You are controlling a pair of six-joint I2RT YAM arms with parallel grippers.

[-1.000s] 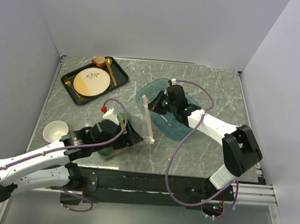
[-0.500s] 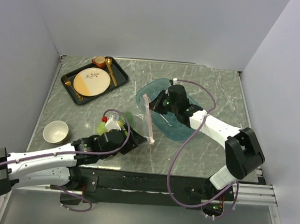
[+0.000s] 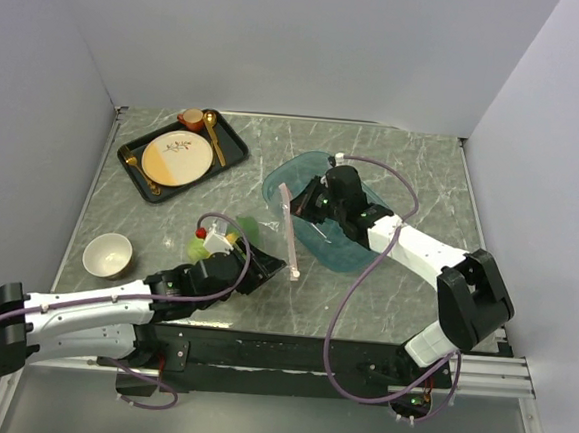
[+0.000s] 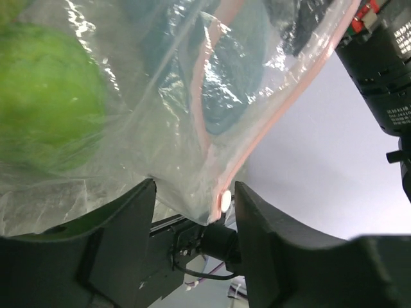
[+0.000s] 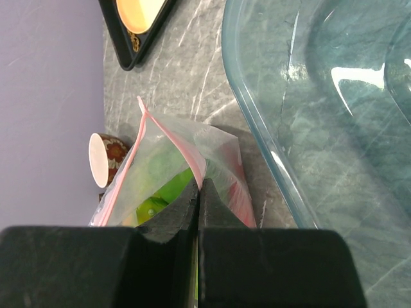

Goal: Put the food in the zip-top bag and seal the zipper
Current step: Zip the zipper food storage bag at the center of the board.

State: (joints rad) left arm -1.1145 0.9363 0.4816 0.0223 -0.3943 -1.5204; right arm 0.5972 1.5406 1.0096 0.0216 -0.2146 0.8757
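The clear zip-top bag [image 3: 253, 239] stands on the table between my arms, with the pink zipper [image 3: 288, 231] along its right edge. Food shows through it: a green round fruit [image 4: 45, 109], more green pieces [image 5: 170, 192], and a yellow piece at its left end. My right gripper [image 5: 198, 183] is shut on the zipper [image 5: 170, 135] at its far end [image 3: 300, 205]. My left gripper [image 4: 194, 187] is open, its jaws straddling the bag's near corner and the zipper's end [image 4: 247, 160]. It is held well above the table at that corner [image 3: 273, 268].
A teal translucent tub [image 3: 352, 247] sits right of the bag, under my right arm. A black tray [image 3: 231, 137] with a plate, cup and spoons is at the back left. A small white bowl [image 3: 107, 253] stands at the left, next to my left arm.
My left gripper has moved only slightly, at the bag's near corner. The right gripper has kept its pinch on the zipper.
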